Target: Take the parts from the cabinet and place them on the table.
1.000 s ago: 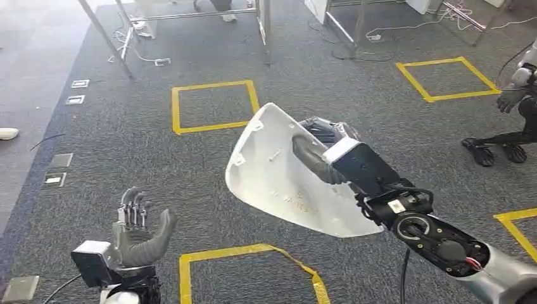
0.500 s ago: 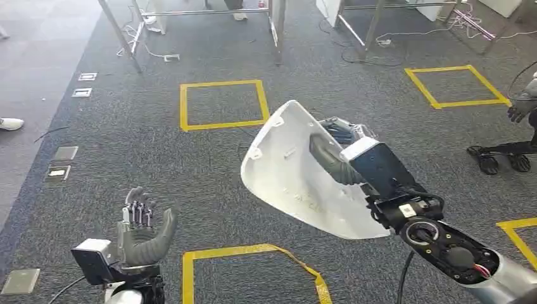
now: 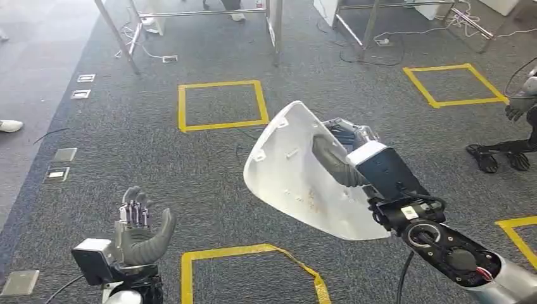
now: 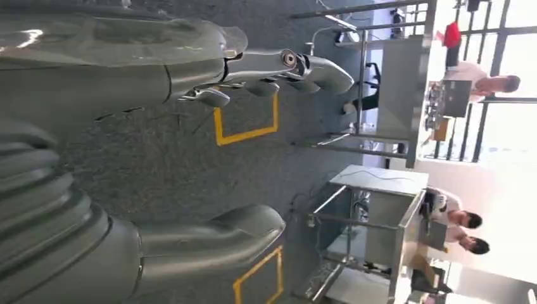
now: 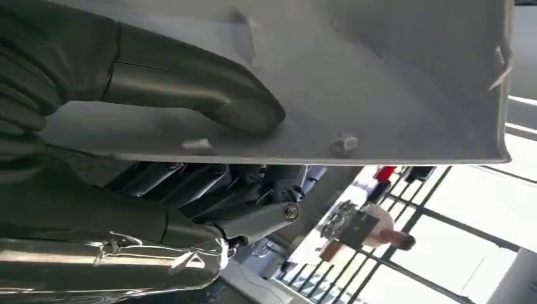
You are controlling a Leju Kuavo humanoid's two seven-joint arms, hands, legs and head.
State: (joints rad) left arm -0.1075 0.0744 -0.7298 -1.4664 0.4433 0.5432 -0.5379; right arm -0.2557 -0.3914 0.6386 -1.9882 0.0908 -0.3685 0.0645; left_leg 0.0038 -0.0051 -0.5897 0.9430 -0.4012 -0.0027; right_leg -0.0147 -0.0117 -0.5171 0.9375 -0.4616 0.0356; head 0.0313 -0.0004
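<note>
Left robot hand: the left robot hand point(image 3: 140, 233) is raised upright over the grey carpet floor point(image 3: 126, 139), its fingers point(image 4: 278, 69) close together and nothing in it.
Floor marks: yellow tape squares point(image 3: 221, 104) lie on the carpet ahead.
Part: the white curved plastic shell part point(image 3: 297, 174) is held tilted above the floor, not resting on anything.
Right robot hand: the right robot hand point(image 3: 345, 155) grips the shell, its thumb point(image 5: 190, 88) pressed on the inner face and the fingers behind it.

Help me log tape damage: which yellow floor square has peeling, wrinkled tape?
The nearest yellow square, between the two arms; its far right corner tape is lifted and crumpled, the others lie flat.
</note>
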